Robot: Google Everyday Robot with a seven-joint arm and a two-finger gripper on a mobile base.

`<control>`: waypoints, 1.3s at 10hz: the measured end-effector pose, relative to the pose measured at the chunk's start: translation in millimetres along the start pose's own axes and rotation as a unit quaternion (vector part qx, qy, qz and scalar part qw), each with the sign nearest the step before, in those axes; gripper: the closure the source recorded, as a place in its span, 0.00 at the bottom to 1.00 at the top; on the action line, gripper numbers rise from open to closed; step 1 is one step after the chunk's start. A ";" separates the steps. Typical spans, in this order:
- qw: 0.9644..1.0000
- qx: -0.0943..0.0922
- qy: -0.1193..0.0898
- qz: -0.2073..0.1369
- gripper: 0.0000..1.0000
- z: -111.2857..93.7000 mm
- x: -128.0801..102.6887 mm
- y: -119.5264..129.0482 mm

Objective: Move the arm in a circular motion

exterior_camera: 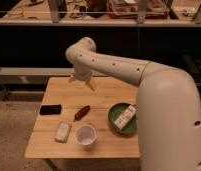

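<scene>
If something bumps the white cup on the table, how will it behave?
The white cup looks empty and upright, so probably light and easily tipped. Round, it would likely roll once down. The hand hangs above the far side of the table, not near the cup.
</scene>
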 end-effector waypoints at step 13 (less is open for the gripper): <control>0.989 -0.085 0.066 0.101 0.20 -140.6 -129.8 253.2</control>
